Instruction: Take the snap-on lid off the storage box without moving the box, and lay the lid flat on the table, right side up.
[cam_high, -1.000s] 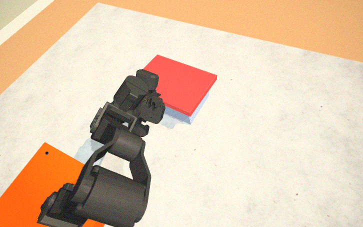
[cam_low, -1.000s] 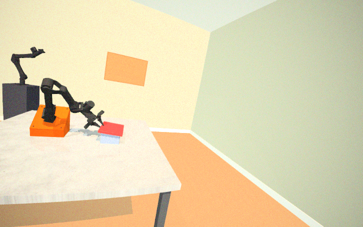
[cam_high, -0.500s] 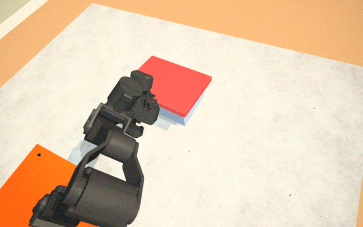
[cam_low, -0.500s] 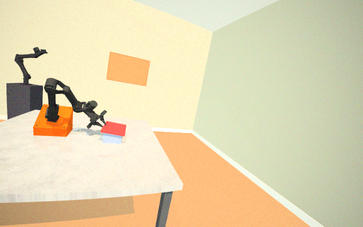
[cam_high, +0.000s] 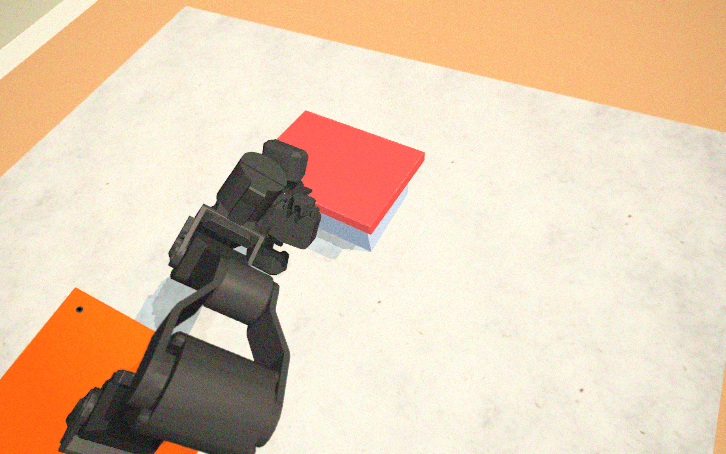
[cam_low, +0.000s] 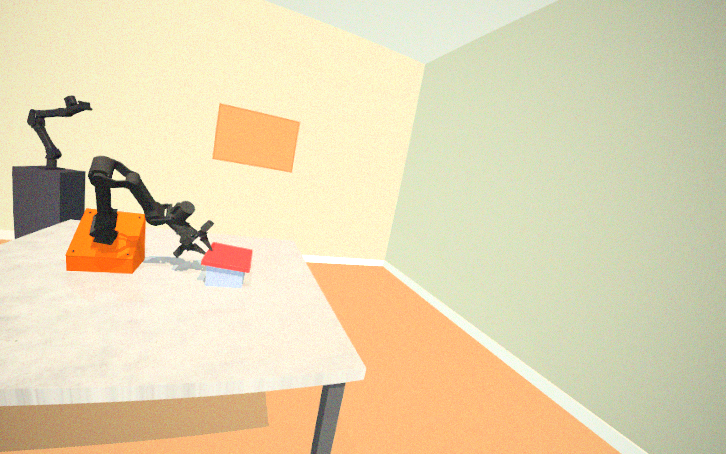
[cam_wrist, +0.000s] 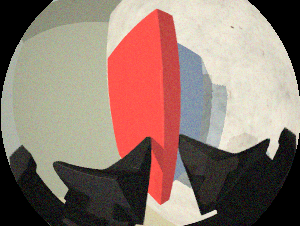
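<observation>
The red lid (cam_high: 353, 165) (cam_low: 227, 257) (cam_wrist: 137, 80) lies right side up over the top of the pale blue storage box (cam_high: 348, 233) (cam_low: 223, 277) (cam_wrist: 191, 90) and overhangs its sides. The box stands on the table. My gripper (cam_low: 209, 249) (cam_wrist: 163, 140) is shut on the lid's edge on the side towards the arm, one finger above the lid and one below it. In the top view the arm hides the fingertips and part of the lid. I cannot tell whether the lid is slightly tilted or raised off the box's rim.
The arm's orange base block (cam_high: 69, 369) (cam_low: 99, 263) stands on the pale table (cam_high: 481, 321) (cam_low: 176, 342) behind the gripper. The table's far edge runs beyond the box. A second arm (cam_low: 45, 136) stands on a dark pedestal (cam_low: 34, 198) in the background.
</observation>
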